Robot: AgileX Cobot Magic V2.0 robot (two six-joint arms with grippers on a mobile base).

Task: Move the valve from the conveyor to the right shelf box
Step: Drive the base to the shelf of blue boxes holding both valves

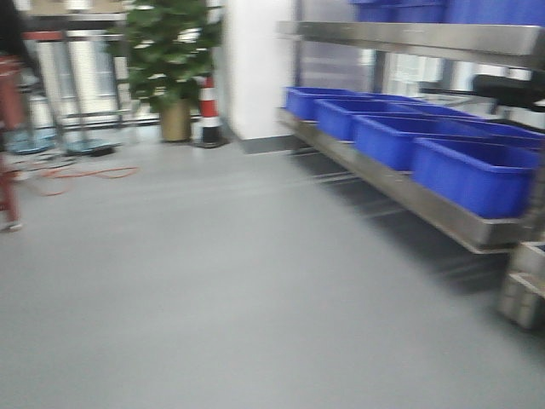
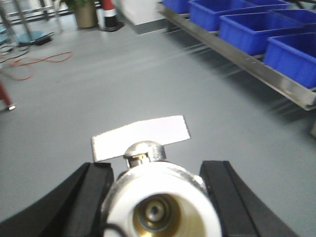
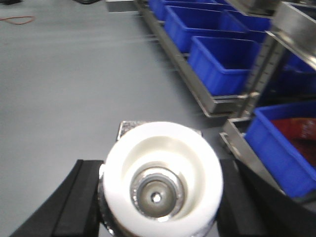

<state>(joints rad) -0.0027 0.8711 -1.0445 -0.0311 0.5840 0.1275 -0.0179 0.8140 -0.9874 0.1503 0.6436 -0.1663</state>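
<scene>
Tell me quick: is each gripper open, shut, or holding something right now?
Left gripper: closed on a valve with a flat handle.
Right gripper: closed on a second valve, white end facing the camera.

Boxes (image 1: 477, 175) line the shelf (image 1: 402, 192) at right; plant (image 1: 170, 51) and cone (image 1: 209, 111) stand far behind, left of it.

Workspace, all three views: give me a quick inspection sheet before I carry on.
Surface: grey floor; views blurred.
Job's things: left valve and right valve, each held; shelf with blue boxes at right; conveyor not in view.
Clutter: loose cable on floor, far left.
Grippers: left gripper shut on left valve; right gripper shut on right valve.
Cables: orange cable on floor, far left.
Surroundings: potted plant, striped cone, white pillar.
</scene>
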